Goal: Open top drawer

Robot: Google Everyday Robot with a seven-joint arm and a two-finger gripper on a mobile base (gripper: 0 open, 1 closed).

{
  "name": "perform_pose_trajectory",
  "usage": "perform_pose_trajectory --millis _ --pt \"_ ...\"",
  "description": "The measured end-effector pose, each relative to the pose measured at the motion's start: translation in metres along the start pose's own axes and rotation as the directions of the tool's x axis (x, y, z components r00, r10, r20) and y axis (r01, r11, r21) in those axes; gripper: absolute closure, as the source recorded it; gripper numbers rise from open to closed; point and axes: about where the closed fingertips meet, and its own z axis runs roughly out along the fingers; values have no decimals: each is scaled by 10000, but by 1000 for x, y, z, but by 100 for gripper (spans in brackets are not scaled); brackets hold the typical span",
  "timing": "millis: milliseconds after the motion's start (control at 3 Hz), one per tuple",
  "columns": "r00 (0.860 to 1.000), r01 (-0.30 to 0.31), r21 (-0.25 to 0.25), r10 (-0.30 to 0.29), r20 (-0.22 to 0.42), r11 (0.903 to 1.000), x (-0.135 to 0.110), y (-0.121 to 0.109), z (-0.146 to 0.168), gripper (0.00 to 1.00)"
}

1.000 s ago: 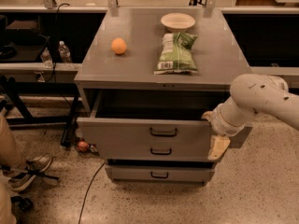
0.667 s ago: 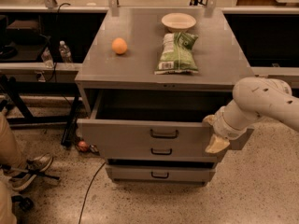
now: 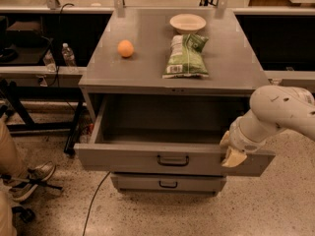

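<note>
A speckled floor (image 3: 285, 205) and dark benches behind are seen around a grey cabinet (image 3: 147, 38). At the far left a person's shoe (image 3: 30, 177) is seen on the floor, and two water bottles (image 3: 68, 58) are stood on a low shelf beside the cabinet. A black cable (image 3: 96, 200) is laid across the floor below. On the cabinet's top an orange (image 3: 125, 48) is placed to the left, a green bag of chips (image 3: 187, 55) lies right of the middle, and a pale bowl (image 3: 187, 22) is set just behind the bag. The top drawer (image 3: 123, 157) is found pulled well out from under the top, its black handle (image 3: 173, 160) at the centre of its front; a lower drawer (image 3: 197, 183) is seen shut beneath it. The gripper (image 3: 231, 150) is held at the right end of the drawer's front, touching its upper edge, well right of the handle; whether the edge is gripped cannot be told. The white arm (image 3: 280, 109) is brought in from the right.
</note>
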Motion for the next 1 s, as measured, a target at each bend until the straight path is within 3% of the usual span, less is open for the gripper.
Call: perform_pose_trajectory --millis 333,667,1000 --pt "10000 -1 0 1 0 10000 0 0 0 100" --pt "9991 -344 89 346 -243 9994 -1 25 -16 100" --pt "9988 -403 106 405 -261 9991 -1 29 -17 97"
